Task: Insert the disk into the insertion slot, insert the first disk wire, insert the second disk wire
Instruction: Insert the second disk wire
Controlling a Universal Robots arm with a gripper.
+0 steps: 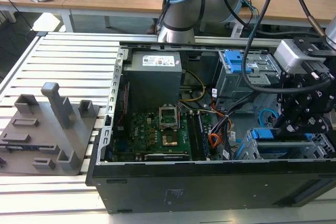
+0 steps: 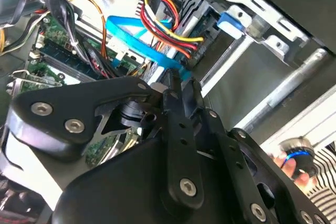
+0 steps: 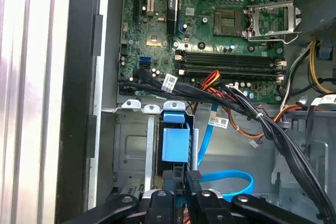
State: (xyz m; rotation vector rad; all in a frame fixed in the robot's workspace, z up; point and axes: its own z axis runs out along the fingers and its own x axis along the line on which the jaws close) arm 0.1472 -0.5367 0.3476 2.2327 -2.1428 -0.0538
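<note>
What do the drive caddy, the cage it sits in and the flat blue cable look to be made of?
The disk's caddy looks like moulded plastic: uniform bright blue, matte, soft edges. The insertion slot looks like bare sheet metal: dull grey, folded tabs, punched holes. The flat blue cable looks like flexible plastic-jacketed ribbon, slightly glossy, holding a smooth loop. The gripper at the caddy's end appears black, possibly anodised metal or hard plastic.

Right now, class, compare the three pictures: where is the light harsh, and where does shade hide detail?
In the exterior view, the slatted table glares pale while the case's side panel is dark; in the second wrist view, the gripper is a black mass against bright metal; in the first wrist view, the motherboard is evenly lit.
</note>
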